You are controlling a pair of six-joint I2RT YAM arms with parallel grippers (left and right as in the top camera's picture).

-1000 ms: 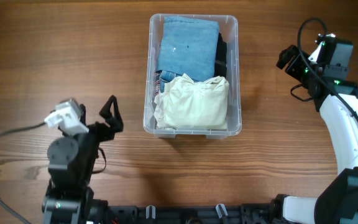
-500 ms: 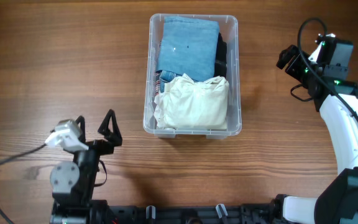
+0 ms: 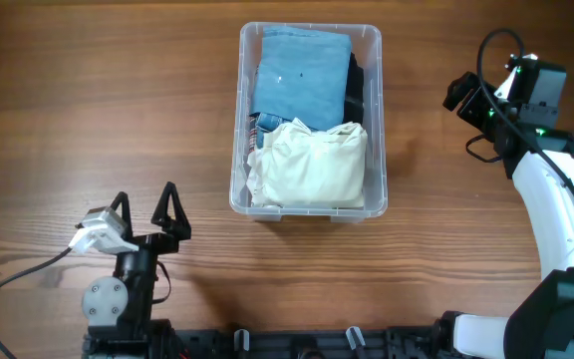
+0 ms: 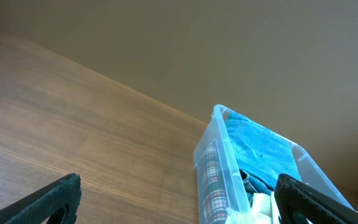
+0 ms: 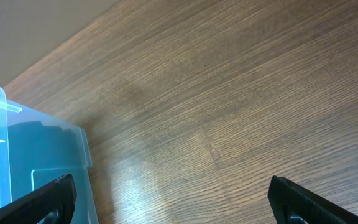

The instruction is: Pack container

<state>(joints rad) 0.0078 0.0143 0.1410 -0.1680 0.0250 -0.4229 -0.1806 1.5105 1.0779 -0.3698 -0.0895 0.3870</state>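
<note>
The clear plastic container (image 3: 375,120) stands at the middle of the table, holding a folded blue garment (image 3: 302,72), a cream garment (image 3: 312,165), a dark garment at the right wall and a plaid one at the left wall. It also shows in the left wrist view (image 4: 211,168) and the right wrist view (image 5: 42,155). My left gripper (image 3: 144,207) is open and empty at the front left, apart from the container; in its wrist view (image 4: 179,202) the fingers spread wide. My right gripper (image 3: 458,93) is open and empty at the right of the container, and in its wrist view (image 5: 174,199) the fingers frame bare wood.
The wooden table (image 3: 118,100) surrounds the container. A black cable (image 3: 8,279) trails from the left arm at the front left. The right arm's white link (image 3: 556,219) runs along the right edge.
My left arm has drawn back toward the front edge, its gripper sliding a little down and left, still open. The right arm and container have not moved.
</note>
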